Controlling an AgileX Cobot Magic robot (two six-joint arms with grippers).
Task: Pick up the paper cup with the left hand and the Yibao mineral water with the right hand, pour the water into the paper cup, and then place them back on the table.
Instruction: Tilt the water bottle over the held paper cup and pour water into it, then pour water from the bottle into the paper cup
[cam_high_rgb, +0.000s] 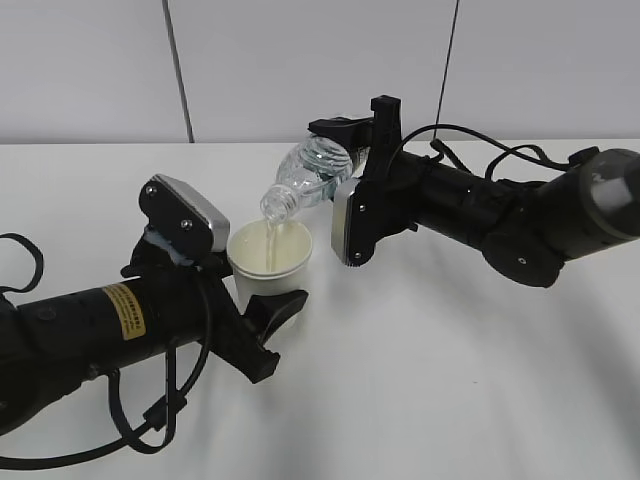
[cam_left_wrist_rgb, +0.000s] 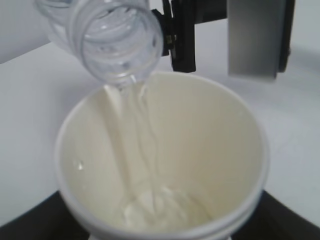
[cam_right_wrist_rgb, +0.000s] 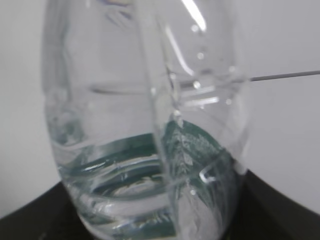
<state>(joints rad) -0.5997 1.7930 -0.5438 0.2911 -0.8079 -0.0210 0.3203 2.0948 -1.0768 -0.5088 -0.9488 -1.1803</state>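
Observation:
My left hand (cam_high_rgb: 262, 318), on the black arm with the yellow sticker, is shut on the cream-white paper cup (cam_high_rgb: 270, 262) and holds it upright. My right hand (cam_high_rgb: 352, 150) is shut on the Yibao mineral water (cam_high_rgb: 310, 175), tilted with its open mouth down over the cup. A stream of water runs from the bottle mouth (cam_left_wrist_rgb: 120, 45) into the cup (cam_left_wrist_rgb: 200, 150), and water pools at its bottom. The right wrist view is filled by the clear ribbed bottle (cam_right_wrist_rgb: 145, 125), with its green label low in view. The gripper fingers are mostly hidden behind cup and bottle.
The white table (cam_high_rgb: 450, 380) spreads all round both arms. A grey-white panelled wall (cam_high_rgb: 300, 60) stands behind its far edge. Black cables (cam_high_rgb: 140, 420) loop under the left arm at the front left.

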